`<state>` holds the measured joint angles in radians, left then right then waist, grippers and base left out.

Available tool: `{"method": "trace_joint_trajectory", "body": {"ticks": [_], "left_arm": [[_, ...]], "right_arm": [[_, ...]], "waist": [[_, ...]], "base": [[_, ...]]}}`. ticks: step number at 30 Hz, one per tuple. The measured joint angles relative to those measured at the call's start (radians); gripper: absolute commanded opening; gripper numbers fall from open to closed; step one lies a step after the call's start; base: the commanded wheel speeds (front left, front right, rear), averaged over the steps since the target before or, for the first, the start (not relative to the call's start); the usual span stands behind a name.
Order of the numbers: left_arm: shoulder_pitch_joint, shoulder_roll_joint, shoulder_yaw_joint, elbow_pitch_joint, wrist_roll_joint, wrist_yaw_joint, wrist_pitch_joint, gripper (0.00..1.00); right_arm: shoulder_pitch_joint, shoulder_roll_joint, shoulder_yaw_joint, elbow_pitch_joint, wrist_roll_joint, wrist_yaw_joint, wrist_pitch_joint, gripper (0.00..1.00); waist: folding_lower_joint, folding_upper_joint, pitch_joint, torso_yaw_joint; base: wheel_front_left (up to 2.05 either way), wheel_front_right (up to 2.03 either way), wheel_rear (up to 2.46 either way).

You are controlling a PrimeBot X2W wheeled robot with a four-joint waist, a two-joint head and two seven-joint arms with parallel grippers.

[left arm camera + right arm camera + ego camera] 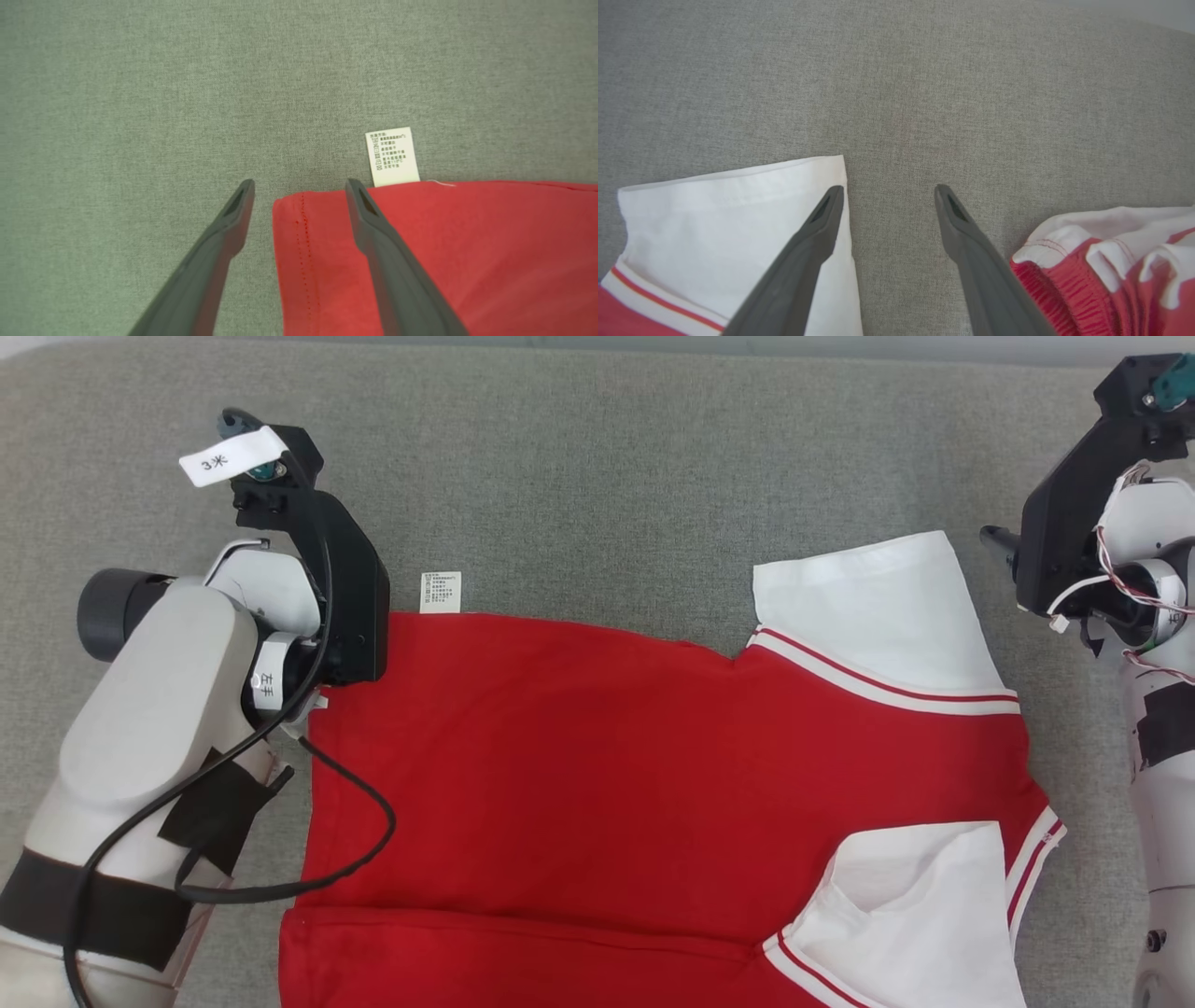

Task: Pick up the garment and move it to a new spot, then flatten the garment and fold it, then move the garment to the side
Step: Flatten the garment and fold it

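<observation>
A red garment (pixel 607 756) with white sleeves lies spread flat on the grey cloth-covered desk (pixel 607 476), and part of it runs off the near edge of the head view. Its long axis runs across the robot's front: the hem end is at the robot's left and the sleeves and neck end point to its right. A small white care label (pixel 440 592) sticks out from the far edge, close to the hem corner, and lies flat on the grey cloth. The far sleeve (pixel 868 607) points away from the robot. The near sleeve (pixel 915 915) is folded in over the red body. Red-and-white striped trim marks where each sleeve joins the body.

The left gripper (pixel 300 186) is at the far hem corner with its jaws apart. 1 finger sits over bare grey cloth and the other over the red fabric just beside the label, so the corner lies between them. I cannot tell whether either finger touches the cloth. A black cable (pixel 373 803) from that arm loops over the red fabric.

The right gripper (pixel 888 189) is at the other end, also with its jaws apart and holding nothing. 1 finger sits over the outer edge of the far sleeve and the other over grey cloth beside a separate bunched, ribbed red-and-white garment (pixel 1111 261).
</observation>
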<state>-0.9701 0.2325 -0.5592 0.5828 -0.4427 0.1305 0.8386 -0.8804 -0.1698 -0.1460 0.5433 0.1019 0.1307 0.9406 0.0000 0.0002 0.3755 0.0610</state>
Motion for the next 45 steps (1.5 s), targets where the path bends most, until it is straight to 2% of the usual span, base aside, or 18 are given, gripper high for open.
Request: {"method": "trace_joint_trajectory", "body": {"ticks": [5, 14, 18, 23, 33, 36, 37, 42, 44, 45], "left_arm": [[0.003, 0.009, -0.006, -0.009, -0.008, 0.016, 0.063, 1.0], [0.014, 0.015, -0.02, -0.02, -0.009, 0.034, 0.097, 1.0], [0.014, 0.006, -0.026, -0.024, -0.011, 0.036, 0.102, 0.94], [0.006, 0.004, -0.024, -0.024, -0.013, 0.045, 0.086, 1.0], [-0.008, 0.034, -0.018, -0.012, -0.014, 0.056, 0.1, 0.97], [-0.015, 0.04, -0.015, -0.009, -0.014, 0.063, 0.1, 0.93], [-0.017, 0.041, -0.015, -0.009, -0.014, 0.064, 0.1, 0.87], [-0.018, 0.045, -0.014, -0.01, -0.021, 0.072, 0.108, 0.75], [-0.018, 0.045, -0.014, -0.011, -0.023, 0.071, 0.112, 0.66], [-0.018, 0.045, -0.015, -0.012, -0.024, 0.071, 0.114, 0.59]], "right_arm": [[-0.007, 0.008, -0.001, 0.019, -0.007, 0.0, -0.003, 1.0], [-0.039, 0.005, -0.012, 0.052, -0.044, 0.0, -0.018, 1.0], [-0.051, 0.003, -0.016, 0.075, -0.056, 0.0, -0.032, 1.0], [-0.061, 0.004, -0.016, 0.104, -0.059, 0.0, -0.045, 1.0], [-0.078, 0.003, -0.014, 0.134, -0.059, 0.0, -0.07, 1.0], [-0.087, 0.003, -0.014, 0.14, -0.06, 0.0, -0.076, 1.0], [-0.088, 0.003, -0.013, 0.142, -0.06, 0.0, -0.079, 1.0], [-0.091, 0.002, -0.015, 0.151, -0.06, 0.0, -0.079, 1.0], [-0.091, 0.001, -0.015, 0.152, -0.06, 0.0, -0.079, 1.0], [-0.091, 0.0, -0.016, 0.153, -0.06, 0.0, -0.079, 1.0]], "waist": [[-0.0001, -0.0002, -0.009, 0.001], [0.0, -0.0001, 0.021, -0.001], [0.0, -0.0002, 0.033, 0.007], [0.0, -0.0002, 0.041, 0.013], [0.0, -0.0002, 0.045, -0.001], [0.0, -0.0002, 0.047, -0.005], [0.0, -0.0002, 0.048, -0.006], [0.0, -0.0001, 0.051, -0.007], [0.0, -0.0002, 0.052, -0.006], [0.0, -0.0002, 0.052, -0.006]], "base": [[0.0, 0.0, 0.0], [0.0, 0.0, 0.0], [0.0, 0.0, 0.0], [0.0, 0.0, 0.0], [0.0, 0.0, 0.0], [0.0, 0.0, 0.0], [0.0, 0.0, 0.0], [0.0, 0.0, 0.0], [0.0, 0.0, 0.0], [0.0, 0.0, 0.0]]}}
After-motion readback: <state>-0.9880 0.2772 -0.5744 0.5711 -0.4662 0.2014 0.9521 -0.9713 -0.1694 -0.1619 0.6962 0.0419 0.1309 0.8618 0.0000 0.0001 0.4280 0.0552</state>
